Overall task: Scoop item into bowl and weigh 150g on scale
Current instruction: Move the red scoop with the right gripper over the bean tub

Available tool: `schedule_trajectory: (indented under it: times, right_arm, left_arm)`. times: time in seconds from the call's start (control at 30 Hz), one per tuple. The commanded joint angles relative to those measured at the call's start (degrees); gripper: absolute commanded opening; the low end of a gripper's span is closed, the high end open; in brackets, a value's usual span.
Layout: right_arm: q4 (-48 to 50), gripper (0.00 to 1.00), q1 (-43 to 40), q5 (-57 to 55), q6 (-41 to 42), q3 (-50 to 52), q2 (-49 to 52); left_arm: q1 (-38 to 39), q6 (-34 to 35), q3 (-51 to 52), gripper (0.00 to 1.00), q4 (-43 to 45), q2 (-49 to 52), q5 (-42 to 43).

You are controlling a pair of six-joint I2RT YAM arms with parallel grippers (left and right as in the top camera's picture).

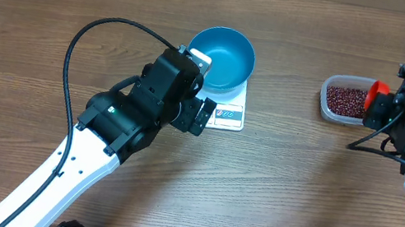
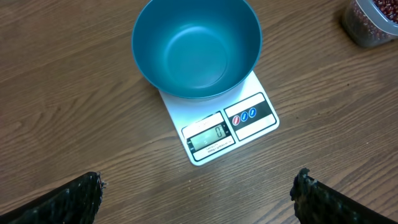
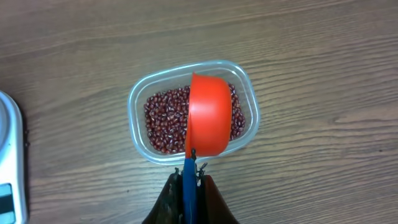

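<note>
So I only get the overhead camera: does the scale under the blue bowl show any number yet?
Observer: In the left wrist view the scale has zero on its display, and the blue bowl on it is empty.
Visitor: And that red thing on the right?
Observer: An orange scoop on a blue handle, clamped in the shut right gripper, cup over the beans in the clear tub.
Visitor: Is the left arm holding anything?
Observer: No, the left gripper has its fingers wide apart, nothing between them.
</note>
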State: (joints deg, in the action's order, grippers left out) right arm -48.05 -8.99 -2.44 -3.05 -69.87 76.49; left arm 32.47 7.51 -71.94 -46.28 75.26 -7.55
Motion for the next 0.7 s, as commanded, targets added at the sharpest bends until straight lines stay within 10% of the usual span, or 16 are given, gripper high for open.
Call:
schedule_trajectory:
  times: [0.0,0.67]
  right_arm:
    - [0.44,0.04,-0.13,-0.50,-3.26,-1.77,1.20]
    - [5.07,0.04,-0.13,-0.48,-4.98,-1.77,8.59]
  left_arm:
    - [-0.31,-0.24,-0.92,1.00,0.20,-0.66,-0.52]
    - [-0.31,-0.22,-0.92,1.00,0.17,-0.66,-0.52]
